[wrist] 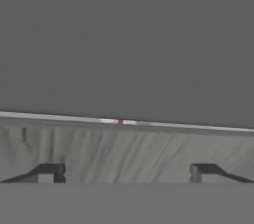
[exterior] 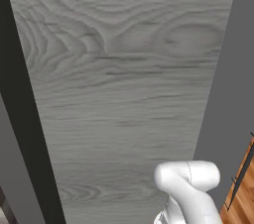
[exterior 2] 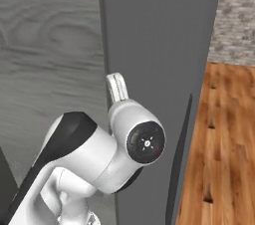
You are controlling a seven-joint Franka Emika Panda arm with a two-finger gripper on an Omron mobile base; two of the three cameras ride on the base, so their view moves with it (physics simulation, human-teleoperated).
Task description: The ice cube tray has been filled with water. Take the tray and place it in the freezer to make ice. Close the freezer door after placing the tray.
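Gripper spread wide and empty, right up against the freezer door.

The gripper (wrist: 127, 173) has its two dark tips far apart with nothing between them, hovering over the grey wood-grain door (exterior: 119, 94). A thin pale seam runs across just past the tips, with plain dark grey beyond. The arm (exterior 2: 94, 154) stands close beside the door; to its right is the dark freezer (exterior 2: 159, 40) side, then wood floor (exterior 2: 224, 139).

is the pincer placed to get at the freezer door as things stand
Probably yes. The open pincer faces the wood-grain freezer door up close, its fingertips spread and holding nothing, with nothing between them and the door. Whether they touch it is unclear.
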